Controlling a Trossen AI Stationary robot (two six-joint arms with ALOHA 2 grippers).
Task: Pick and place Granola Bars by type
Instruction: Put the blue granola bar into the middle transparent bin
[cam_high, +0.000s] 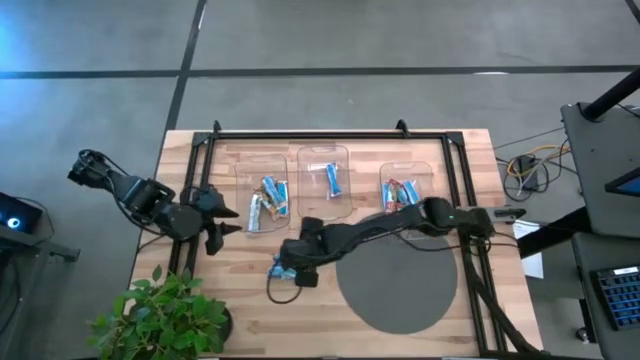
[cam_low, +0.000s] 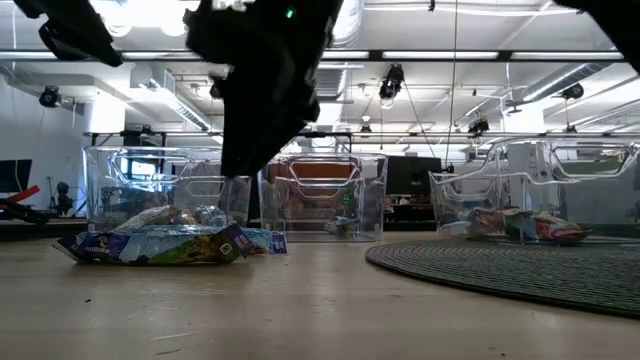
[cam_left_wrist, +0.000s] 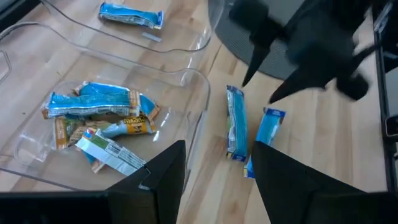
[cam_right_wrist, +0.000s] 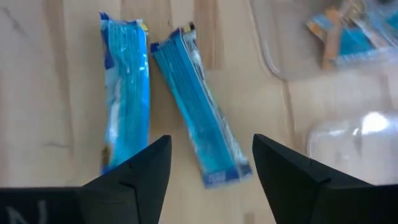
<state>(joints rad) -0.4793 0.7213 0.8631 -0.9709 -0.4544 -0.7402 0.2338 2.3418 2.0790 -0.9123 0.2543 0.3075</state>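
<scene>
Two blue-wrapped granola bars (cam_right_wrist: 127, 87) (cam_right_wrist: 199, 112) lie flat, side by side, on the wooden table in front of the left tray; they also show in the high view (cam_high: 278, 268) and the left wrist view (cam_left_wrist: 236, 121). My right gripper (cam_right_wrist: 211, 180) hangs open just above them, touching nothing, and appears as a dark mass in the low view (cam_low: 265, 90). The left clear tray (cam_high: 240, 172) holds several blue and tan bars. One blue bar (cam_high: 331, 178) lies in the middle tray. Bars with red print (cam_high: 400, 192) lie in the right tray. My left gripper (cam_high: 215, 215) waits open at the table's left side.
A round grey mat (cam_high: 400, 285) lies on the table's near right part, beside the right arm. A potted plant (cam_high: 165, 315) stands at the near left corner. A black frame (cam_high: 330, 133) runs along the far edge and both sides. Cables lie on the floor to the right.
</scene>
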